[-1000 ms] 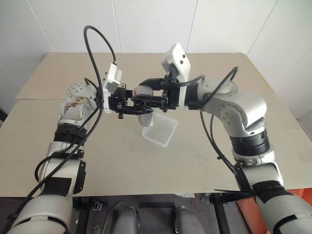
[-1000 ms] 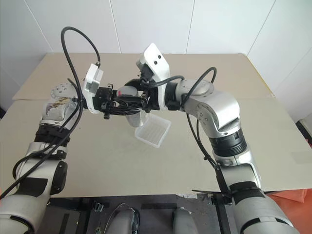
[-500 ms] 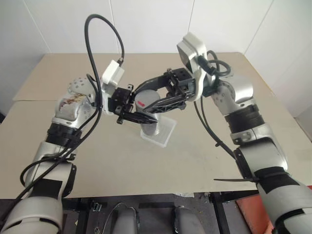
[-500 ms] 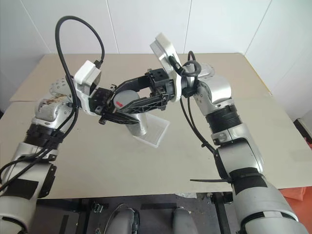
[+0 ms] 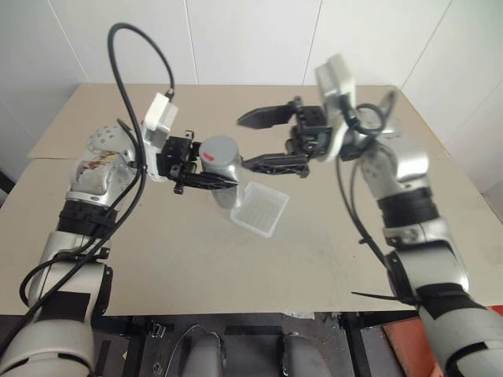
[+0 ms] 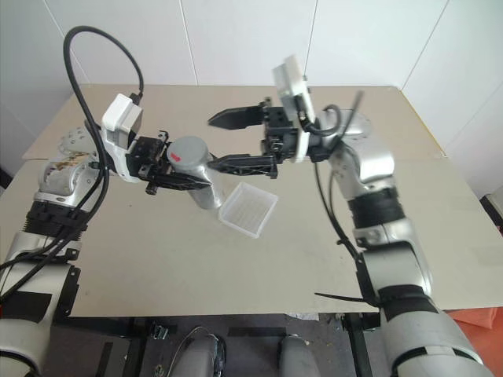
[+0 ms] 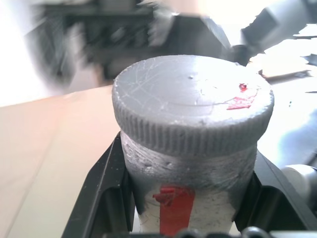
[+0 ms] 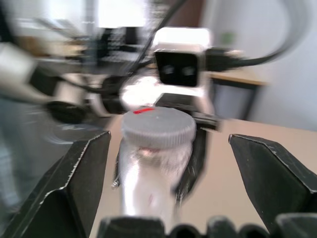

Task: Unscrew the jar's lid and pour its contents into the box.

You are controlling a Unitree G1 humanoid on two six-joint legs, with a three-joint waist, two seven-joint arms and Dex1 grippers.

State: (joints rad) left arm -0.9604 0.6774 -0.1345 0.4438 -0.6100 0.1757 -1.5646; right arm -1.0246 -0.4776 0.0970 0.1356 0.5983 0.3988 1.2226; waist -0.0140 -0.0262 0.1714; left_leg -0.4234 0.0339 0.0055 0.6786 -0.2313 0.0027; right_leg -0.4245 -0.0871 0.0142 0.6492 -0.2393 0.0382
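a: we see a beige table (image 5: 157, 259) running back to a white panelled wall (image 5: 251, 39), its top in two sheets with a seam on our left side. what sits on it?

b: the box (image 5: 258, 209), a shallow translucent tray, lies near the middle of the table, tilted at an angle to the edges. we cannot make out anything inside it.

a: and the jar (image 5: 222, 172)?

b: we hold it above the table, just left of the box in the head views. our left gripper (image 5: 206, 179) is pinched on the jar's body, fingers on either side below the cap. in the left wrist view the red mark of the label shows between the fingers.

a: the lid (image 7: 192, 114) is on the jar, grey and ribbed round its rim, with a red smear on top.

b: our right gripper (image 5: 257, 140) stands spread wide, one finger above and one below, just right of the lid and apart from it. it holds nothing.

a: the contents we cannot see.
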